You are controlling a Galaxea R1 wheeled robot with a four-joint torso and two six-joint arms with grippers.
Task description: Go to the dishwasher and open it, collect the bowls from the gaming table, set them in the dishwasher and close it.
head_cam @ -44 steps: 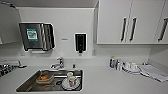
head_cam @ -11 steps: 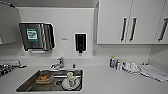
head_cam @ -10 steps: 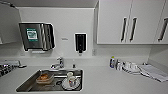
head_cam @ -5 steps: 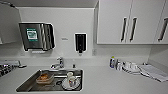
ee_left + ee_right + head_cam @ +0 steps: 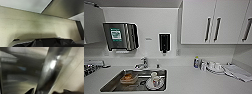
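Observation:
The dishwasher's stainless-steel front (image 5: 18,72) looms close in the right wrist view, with its long shiny handle bar (image 5: 52,68) running across it. My right gripper (image 5: 47,91) is a dark shape right at the near end of that bar; whether it touches the bar is unclear. My left gripper (image 5: 50,43) hangs low over a beige speckled floor (image 5: 37,25). The gaming table and the bowls are out of view.
The head view faces a white counter (image 5: 196,80) with a steel sink (image 5: 114,85) holding a brown container (image 5: 129,78) and cups on a plate (image 5: 155,81). A tap (image 5: 144,62), a towel dispenser (image 5: 120,37), a soap dispenser (image 5: 164,43), wall cabinets (image 5: 214,22) and cups with a bottle (image 5: 206,65) are also there.

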